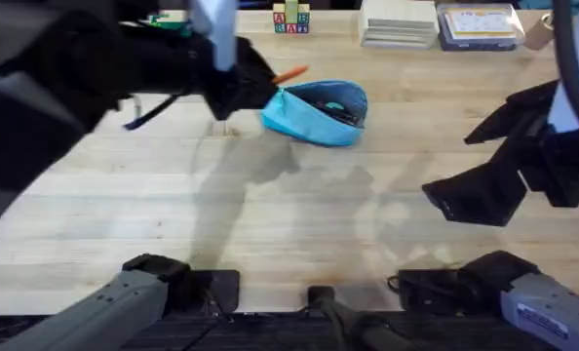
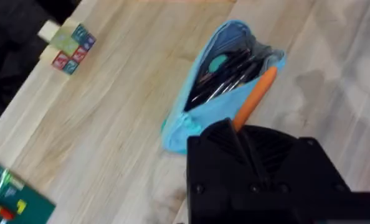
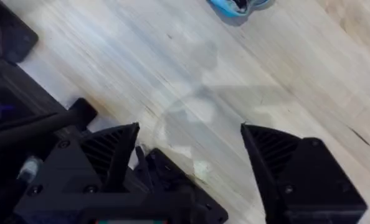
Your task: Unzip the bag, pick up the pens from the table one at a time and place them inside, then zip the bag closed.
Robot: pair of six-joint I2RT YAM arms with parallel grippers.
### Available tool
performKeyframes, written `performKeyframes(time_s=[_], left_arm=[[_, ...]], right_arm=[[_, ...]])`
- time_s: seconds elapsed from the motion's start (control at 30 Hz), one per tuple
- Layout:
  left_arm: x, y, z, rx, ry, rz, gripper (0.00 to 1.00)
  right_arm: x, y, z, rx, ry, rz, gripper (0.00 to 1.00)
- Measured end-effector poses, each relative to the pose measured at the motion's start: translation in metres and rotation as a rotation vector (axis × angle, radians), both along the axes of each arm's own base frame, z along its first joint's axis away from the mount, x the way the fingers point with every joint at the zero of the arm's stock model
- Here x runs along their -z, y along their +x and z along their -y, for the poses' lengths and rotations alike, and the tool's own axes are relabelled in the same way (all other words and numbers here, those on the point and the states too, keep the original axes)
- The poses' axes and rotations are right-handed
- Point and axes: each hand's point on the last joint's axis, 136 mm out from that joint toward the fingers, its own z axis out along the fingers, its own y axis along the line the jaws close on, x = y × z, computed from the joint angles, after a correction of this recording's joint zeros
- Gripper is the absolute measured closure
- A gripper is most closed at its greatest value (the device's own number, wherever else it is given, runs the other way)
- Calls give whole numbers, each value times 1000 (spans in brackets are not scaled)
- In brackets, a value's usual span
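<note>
The light blue bag (image 1: 314, 115) lies open at the table's (image 1: 270, 214) far middle, its dark lining showing. In the left wrist view the bag (image 2: 197, 118) holds a black pen (image 2: 225, 79) beside a teal pull (image 2: 217, 63). My left gripper (image 1: 258, 83) hovers at the bag's left end, shut on the orange pen (image 1: 289, 74). That orange pen (image 2: 255, 98) sticks out from the left gripper (image 2: 235, 134) along the bag's outer rim. My right gripper (image 1: 447, 164) stands open over bare table at the right, far from the bag (image 3: 238, 6). Nothing sits between the right gripper's (image 3: 191, 134) fingers.
Lettered toy blocks (image 1: 291, 19) stand at the back edge behind the bag, also seen as blocks (image 2: 70, 46) in the left wrist view. A white box (image 1: 399, 21) and a clear container (image 1: 480, 24) sit at the back right. A green packet (image 2: 10, 202) lies far left.
</note>
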Motion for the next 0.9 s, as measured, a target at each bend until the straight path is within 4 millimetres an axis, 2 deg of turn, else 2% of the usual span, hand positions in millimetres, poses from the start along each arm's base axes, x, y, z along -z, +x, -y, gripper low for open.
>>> performKeyframes(time_s=[0.07,0.1,0.17,0.47,0.73,0.8,0.9], left_arm=[[6,3,14,34,-3,-10,958],[16,3,29,73,2,-44,958],[17,6,38,92,4,-56,958],[-5,32,69,140,18,-88,958],[6,46,90,189,137,-185,958],[10,54,107,226,172,-179,958],[17,55,113,246,193,-177,958]], right_arm=[[0,0,0,6,2,-3,4],[0,0,0,9,3,-4,4],[0,0,0,12,4,-5,4],[0,0,0,12,4,-5,4],[0,0,0,12,4,-5,3],[0,0,0,12,4,-5,4],[0,0,0,13,4,-5,5]])
